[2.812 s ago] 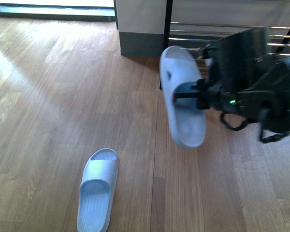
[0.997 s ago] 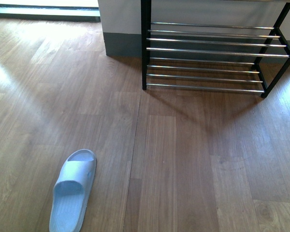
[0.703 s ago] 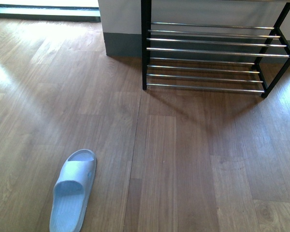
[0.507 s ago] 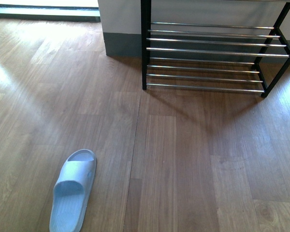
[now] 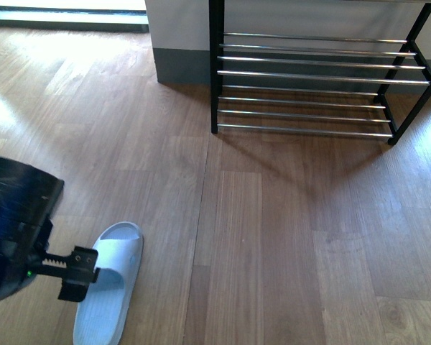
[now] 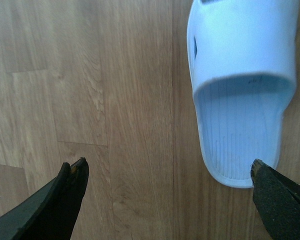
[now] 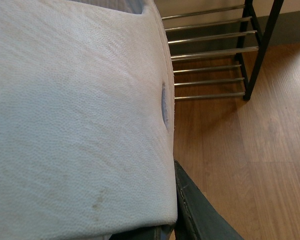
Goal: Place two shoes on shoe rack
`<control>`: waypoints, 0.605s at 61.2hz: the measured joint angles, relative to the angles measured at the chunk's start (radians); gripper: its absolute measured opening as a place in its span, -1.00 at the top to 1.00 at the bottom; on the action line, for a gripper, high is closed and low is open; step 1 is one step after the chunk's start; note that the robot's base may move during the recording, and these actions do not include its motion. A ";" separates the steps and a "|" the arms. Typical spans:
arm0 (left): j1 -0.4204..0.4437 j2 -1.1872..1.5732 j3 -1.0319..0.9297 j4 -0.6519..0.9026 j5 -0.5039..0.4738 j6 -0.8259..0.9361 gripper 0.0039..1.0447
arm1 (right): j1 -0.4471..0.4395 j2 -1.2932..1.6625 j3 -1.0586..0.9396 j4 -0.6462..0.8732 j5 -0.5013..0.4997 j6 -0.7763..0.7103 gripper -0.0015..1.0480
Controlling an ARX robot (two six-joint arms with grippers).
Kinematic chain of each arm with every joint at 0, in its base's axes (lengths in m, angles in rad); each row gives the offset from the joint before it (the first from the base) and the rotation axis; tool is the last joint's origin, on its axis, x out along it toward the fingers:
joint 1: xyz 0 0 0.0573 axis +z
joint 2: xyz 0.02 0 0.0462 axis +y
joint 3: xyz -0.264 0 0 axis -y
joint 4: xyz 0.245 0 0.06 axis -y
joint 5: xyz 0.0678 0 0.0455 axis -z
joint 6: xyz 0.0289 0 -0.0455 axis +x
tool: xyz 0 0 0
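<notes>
One pale blue slide (image 5: 109, 286) lies on the wooden floor at the lower left of the front view. My left gripper (image 5: 81, 276) is open just above its strap. In the left wrist view the slide (image 6: 242, 85) lies off to one side of the open left gripper (image 6: 167, 170), its end beside one fingertip (image 6: 262, 172). My right gripper (image 7: 162, 227) is shut on the other pale blue slide (image 7: 75, 115), whose pale strap fills the left of that view; it is out of the front view. The shoe rack (image 5: 309, 75) stands at the back right and shows in the right wrist view (image 7: 210, 50). The grey sneakers are out of view.
A white wall corner with a grey skirting (image 5: 179, 65) stands left of the rack. A bright window sill (image 5: 65, 14) runs along the far left. The floor is wooden planks (image 5: 273, 237).
My left arm has come into the front view at the lower left, over the slide on the floor. The right arm with its slide left that view earlier. The rack and floor slide have not moved.
</notes>
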 joint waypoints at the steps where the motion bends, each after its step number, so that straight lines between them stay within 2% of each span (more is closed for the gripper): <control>1: 0.001 0.015 0.008 -0.003 0.000 0.003 -0.83 | 0.000 0.000 0.000 0.000 0.000 0.000 0.97; 27: 0.142 0.322 0.306 -0.080 -0.024 0.153 -0.83 | 0.000 0.000 0.000 0.000 0.000 0.000 0.97; 37: 0.175 0.387 0.395 -0.074 0.043 0.181 -0.83 | 0.000 0.000 0.000 0.000 0.000 0.000 0.97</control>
